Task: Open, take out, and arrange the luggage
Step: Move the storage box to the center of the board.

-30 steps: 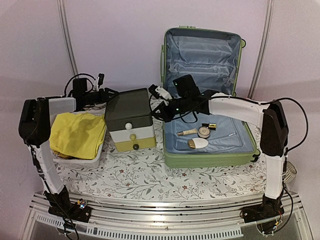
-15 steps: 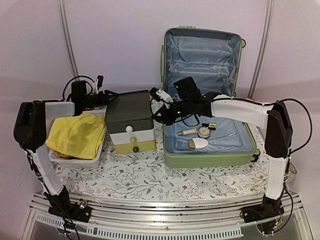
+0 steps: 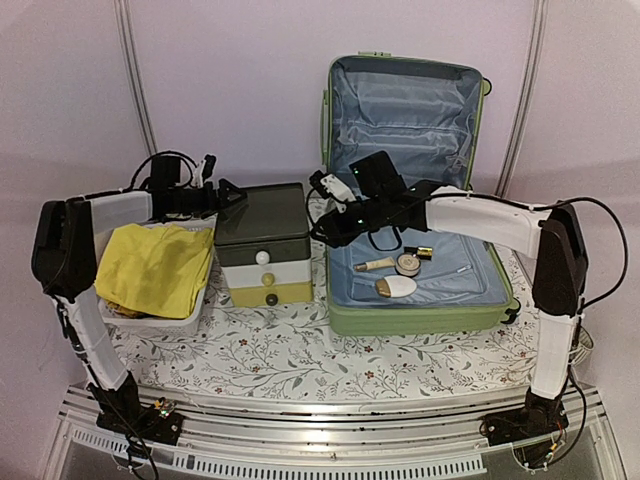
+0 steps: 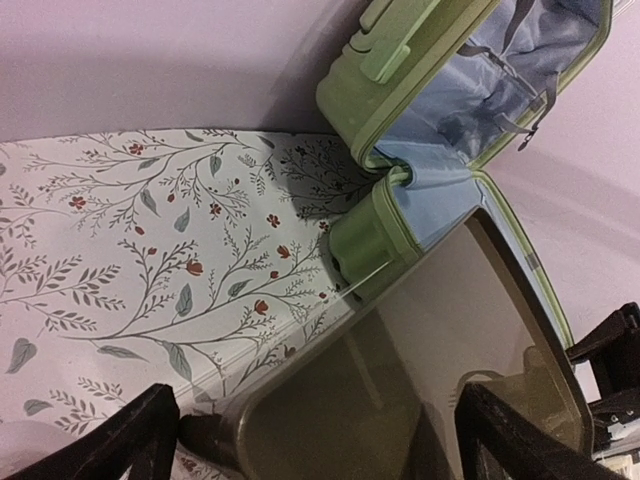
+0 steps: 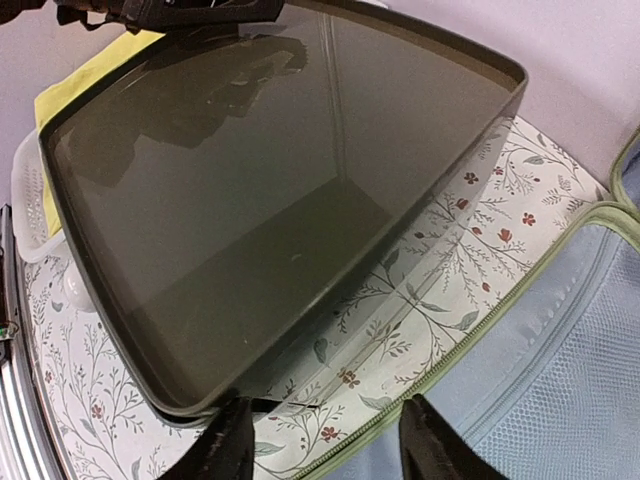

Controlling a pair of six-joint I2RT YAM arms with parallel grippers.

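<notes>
Luggage (image 3: 420, 320) lies open on the right of the surface, lid upright at the far wall; I see left gripper (image 4: 318, 400) and right gripper (image 5: 325, 405) both spread, either side of the dark-lidded drawer box (image 3: 262, 215)

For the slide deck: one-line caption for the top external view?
Left gripper and right gripper, both open, flank the dark-lidded drawer box beside the open light-green suitcase.
</notes>
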